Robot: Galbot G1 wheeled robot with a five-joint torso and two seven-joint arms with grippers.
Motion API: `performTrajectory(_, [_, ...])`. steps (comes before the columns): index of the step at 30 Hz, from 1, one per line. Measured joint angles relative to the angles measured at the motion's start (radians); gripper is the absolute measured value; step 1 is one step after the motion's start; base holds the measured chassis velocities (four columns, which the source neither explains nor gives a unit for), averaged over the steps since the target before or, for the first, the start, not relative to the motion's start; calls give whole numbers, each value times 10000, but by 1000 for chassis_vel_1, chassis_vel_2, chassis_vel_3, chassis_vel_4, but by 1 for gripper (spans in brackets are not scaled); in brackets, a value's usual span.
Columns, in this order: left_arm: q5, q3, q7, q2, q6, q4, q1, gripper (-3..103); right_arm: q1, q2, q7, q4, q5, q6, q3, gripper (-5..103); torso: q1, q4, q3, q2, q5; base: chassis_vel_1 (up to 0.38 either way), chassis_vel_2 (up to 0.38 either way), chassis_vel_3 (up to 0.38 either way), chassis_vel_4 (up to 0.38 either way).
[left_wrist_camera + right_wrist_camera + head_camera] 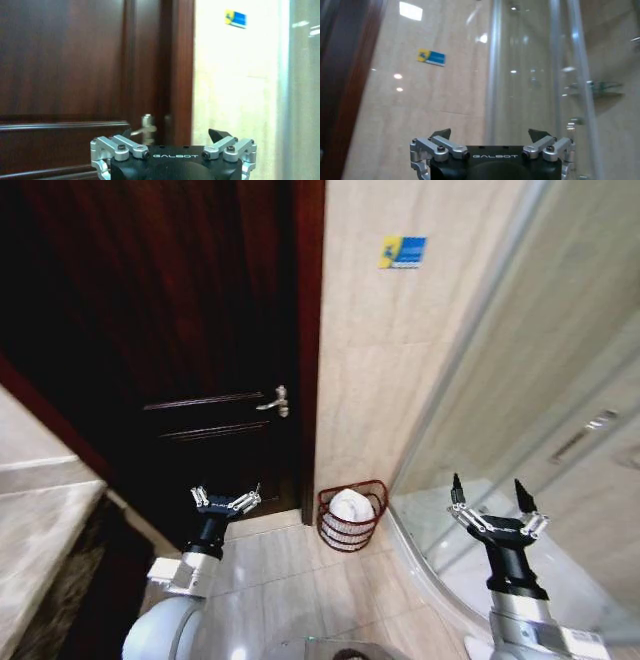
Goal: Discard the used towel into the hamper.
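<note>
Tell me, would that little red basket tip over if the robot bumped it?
Probably yes. The hamper is openwork wire, so likely light, and it narrows toward its base. The white towel inside looks soft and adds little weight. The wall behind might steady it.

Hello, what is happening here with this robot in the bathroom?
The robot faces a corner between a dark wooden door and a glass shower wall. The hamper stands on the floor against the tiled wall, with a white towel already inside it. The left gripper and the right gripper both hover open and hold nothing.
</note>
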Motion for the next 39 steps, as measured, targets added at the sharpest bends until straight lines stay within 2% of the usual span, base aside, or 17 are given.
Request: performTrajectory(39, [0, 0, 0, 0, 0, 0, 0, 100, 0, 0, 0, 0, 0, 0, 0, 100, 0, 1, 0, 0, 2, -125, -129, -127, -129])
